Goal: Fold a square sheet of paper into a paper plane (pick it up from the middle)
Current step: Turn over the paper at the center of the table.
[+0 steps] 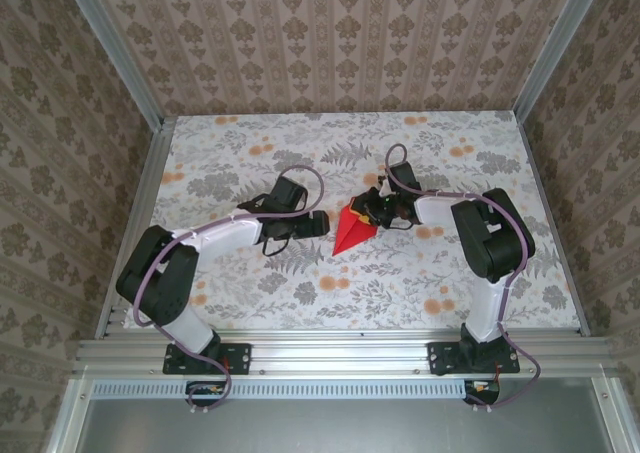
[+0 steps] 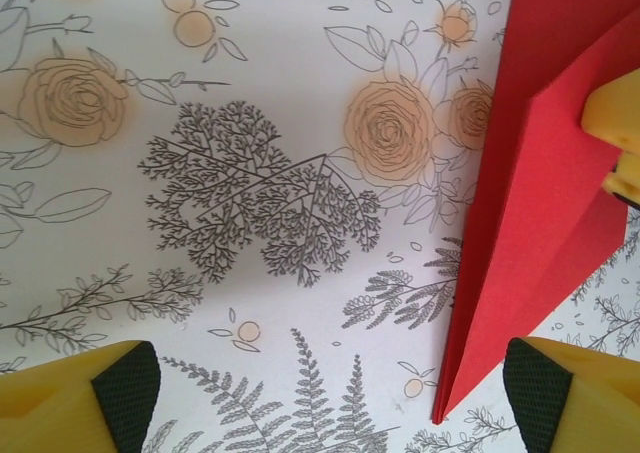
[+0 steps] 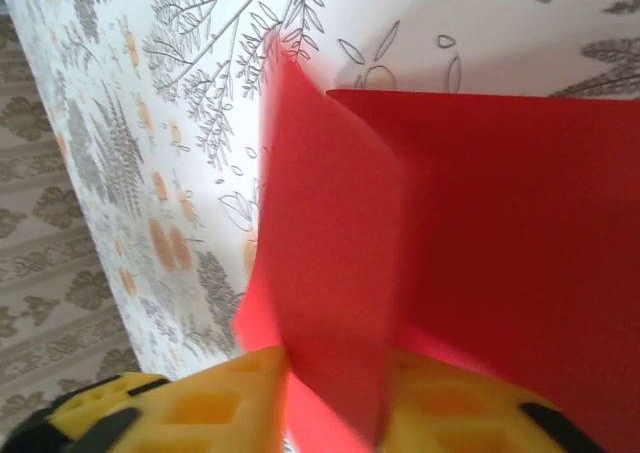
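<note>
We look down on a table (image 1: 400, 283) surfaced in white, printed with grey ferns and pale orange roses. Beige damask-papered walls (image 1: 330, 43) box it in on three sides, aluminium posts (image 1: 110, 45) mark the far corners, and the light is soft and even.

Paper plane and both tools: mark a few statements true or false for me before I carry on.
1. The paper plane is folded to a point. True.
2. The left tool stands open. True.
3. The right tool hangs apart from the plane. False: its fingers pinch a raised flap of it.
4. The plane lies at the far edge of the table. False: it lies near the table's middle.
</note>
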